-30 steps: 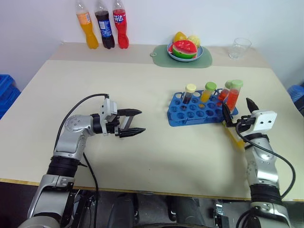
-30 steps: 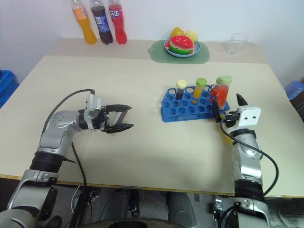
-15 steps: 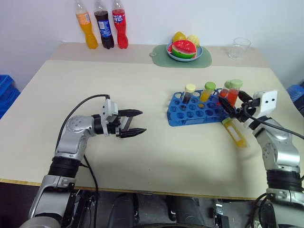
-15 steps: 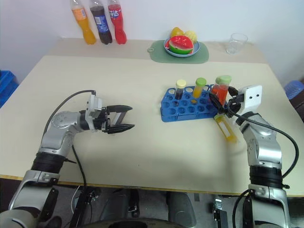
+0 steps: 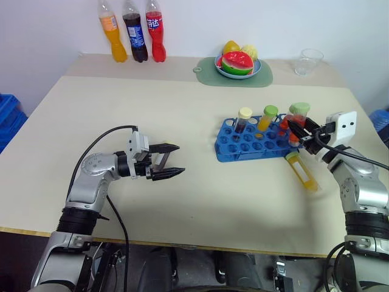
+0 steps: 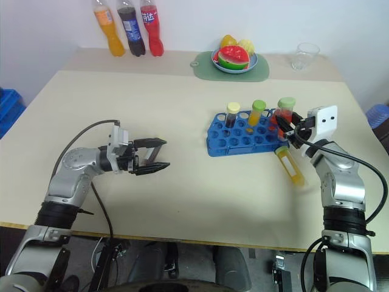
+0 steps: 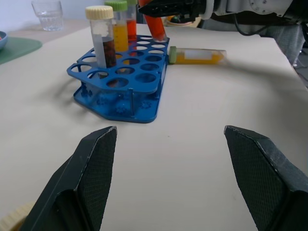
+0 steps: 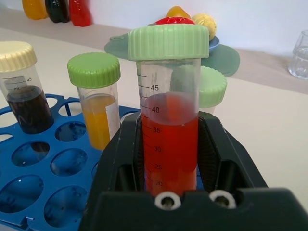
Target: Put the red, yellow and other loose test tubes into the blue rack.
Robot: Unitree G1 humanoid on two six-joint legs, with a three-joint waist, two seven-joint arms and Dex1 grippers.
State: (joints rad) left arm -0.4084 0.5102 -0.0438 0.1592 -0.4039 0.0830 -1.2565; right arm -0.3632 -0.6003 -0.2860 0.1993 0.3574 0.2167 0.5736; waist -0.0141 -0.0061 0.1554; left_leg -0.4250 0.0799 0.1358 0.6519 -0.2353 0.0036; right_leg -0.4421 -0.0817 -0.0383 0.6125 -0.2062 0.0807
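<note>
A: What's at the far left?

B: Three soft-drink bottles (image 5: 129,30) at the back of the smooth beige tabletop (image 5: 152,109): waisted clear plastic, one orange, one dark with a blue label, one red. The label writing is too small to read.

A: And the left hand?

B: The left hand (image 5: 171,161) hangs over a cream-capped tube lying on the tabletop, its two black fingers wide apart with nothing between them. In its wrist view the fingers (image 7: 91,168) are wedge-shaped with a fine woven texture.

A: Moving right?

B: At the back, a dull green mat (image 5: 209,70) carries a round plate (image 5: 262,70) of fruit, including a watermelon slice. Nearer, the rack (image 5: 234,146) is bright blue glossy plastic, low and rectangular, with rows of round holes. A tube with dark liquid and a cream ribbed cap (image 5: 244,118) stands in it, and beside that an orange-yellow tube (image 5: 266,117) with a green cap.

A: The right hand?

B: The right hand (image 8: 169,144) is clamped on a red tube (image 8: 168,125) with a pale green ribbed cap, holding it upright over the rack's right end. Printed marks on the tube read 45, 40, 35, 30 and on down. Another green-capped tube (image 8: 211,86) stands just behind it.

A: Anything loose?

B: A yellow tube (image 5: 302,172) also lies flat on the tabletop just beside the rack's right end. A clear plastic cup (image 5: 308,61) stands at the back right.
</note>
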